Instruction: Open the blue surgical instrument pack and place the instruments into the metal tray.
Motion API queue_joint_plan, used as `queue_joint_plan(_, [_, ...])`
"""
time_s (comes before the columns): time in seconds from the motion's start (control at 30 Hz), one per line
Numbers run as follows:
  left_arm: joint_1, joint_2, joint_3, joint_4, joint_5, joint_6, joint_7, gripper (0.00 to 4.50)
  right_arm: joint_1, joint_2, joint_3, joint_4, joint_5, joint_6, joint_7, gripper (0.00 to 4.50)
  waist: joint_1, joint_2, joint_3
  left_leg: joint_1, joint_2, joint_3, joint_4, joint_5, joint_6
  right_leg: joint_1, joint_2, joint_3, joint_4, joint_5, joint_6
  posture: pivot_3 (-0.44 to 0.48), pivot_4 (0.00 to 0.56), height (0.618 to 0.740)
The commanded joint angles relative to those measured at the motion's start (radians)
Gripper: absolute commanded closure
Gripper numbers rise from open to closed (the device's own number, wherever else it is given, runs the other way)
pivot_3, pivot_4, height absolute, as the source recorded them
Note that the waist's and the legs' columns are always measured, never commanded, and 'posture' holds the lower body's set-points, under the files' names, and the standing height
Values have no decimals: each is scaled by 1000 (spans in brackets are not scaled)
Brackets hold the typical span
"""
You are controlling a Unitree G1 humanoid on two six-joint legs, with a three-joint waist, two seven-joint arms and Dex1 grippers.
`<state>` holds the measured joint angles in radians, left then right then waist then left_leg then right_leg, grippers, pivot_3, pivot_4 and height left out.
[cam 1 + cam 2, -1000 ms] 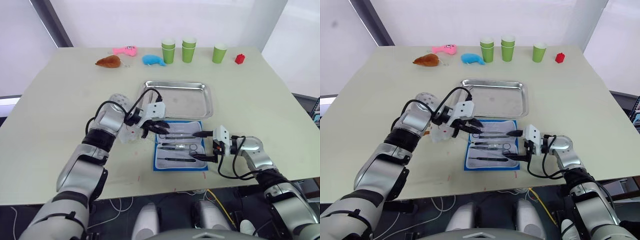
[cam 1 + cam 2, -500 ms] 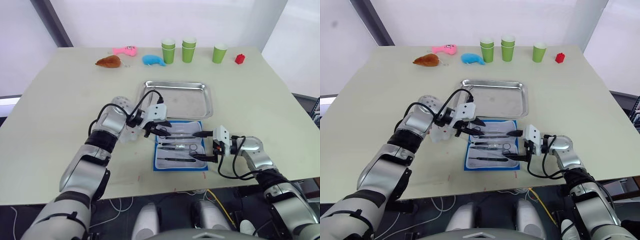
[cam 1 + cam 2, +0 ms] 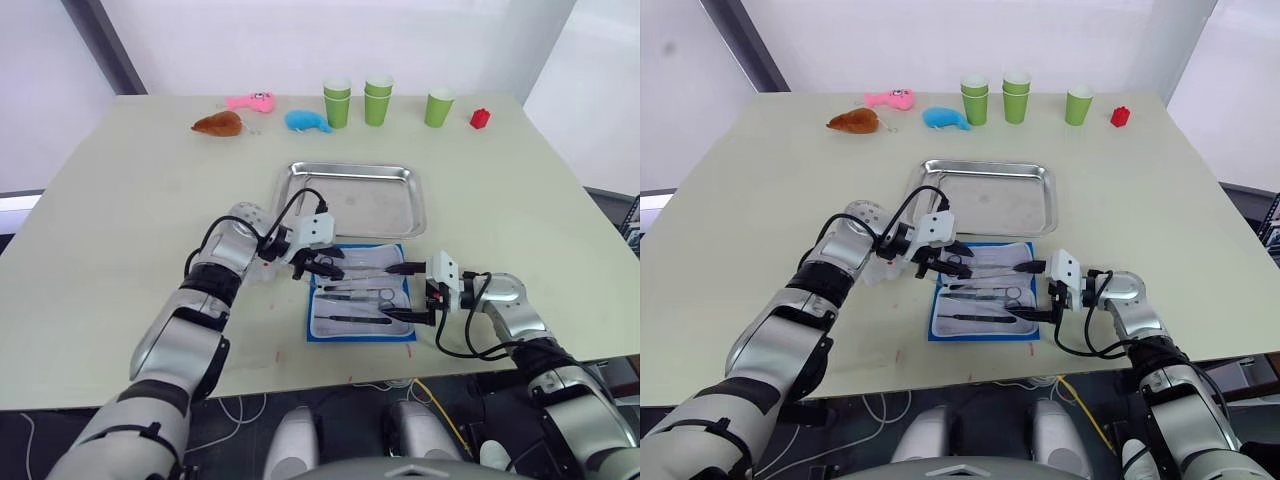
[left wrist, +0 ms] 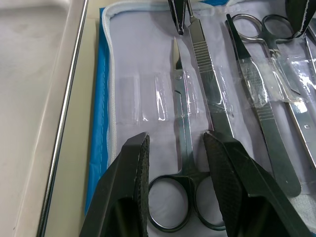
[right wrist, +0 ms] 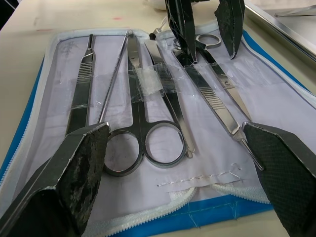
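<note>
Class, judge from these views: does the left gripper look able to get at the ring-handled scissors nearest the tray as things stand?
Probably yes. The left gripper is open and straddles those scissors in the opened pack, with nothing above them; clear retaining bands across them may resist lifting.

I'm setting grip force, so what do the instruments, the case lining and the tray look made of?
The instruments look like polished steel: silvery, mirror glints. The pack's lining looks like pale woven fabric with stitched seams, probably soft. The metal tray looks like shiny steel with a rolled rim.
</note>
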<state>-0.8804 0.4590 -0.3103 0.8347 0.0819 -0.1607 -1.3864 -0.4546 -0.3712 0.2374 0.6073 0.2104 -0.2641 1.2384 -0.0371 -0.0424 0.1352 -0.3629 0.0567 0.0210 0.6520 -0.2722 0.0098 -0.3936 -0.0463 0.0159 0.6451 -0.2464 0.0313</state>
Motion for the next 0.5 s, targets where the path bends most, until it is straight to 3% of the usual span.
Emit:
queue_joint_plan(0.03, [3, -21, 23, 44, -19, -38, 7, 2677, 56, -20, 48, 123, -116, 46, -54, 0, 0, 0, 0, 0, 0, 0, 0, 0, 0, 0, 0, 0, 0, 0, 0, 0, 150, 739])
queue_joint_plan(0.33, [-6, -10, 8, 139, 11, -79, -37, 2677, 49, -17, 50, 124, -118, 46, -53, 0, -1, 0, 0, 0, 0, 0, 0, 0, 0, 0, 0, 0, 0, 0, -1, 0, 150, 739])
queue_joint_plan(0.43, [-4, -18, 16, 162, 0, -78, -55, 3502, 47, -16, 49, 125, -118, 45, -53, 0, -2, 0, -1, 0, 0, 0, 0, 0, 0, 0, 0, 0, 0, 0, -1, 0, 150, 739])
queue_joint_plan(0.5, [-4, -16, 9, 179, 14, -95, -44, 4469, 45, -17, 49, 127, -119, 43, -52, 0, -1, 0, -1, 0, 0, 0, 0, 0, 0, 0, 0, 0, 0, 0, 0, 0, 150, 739])
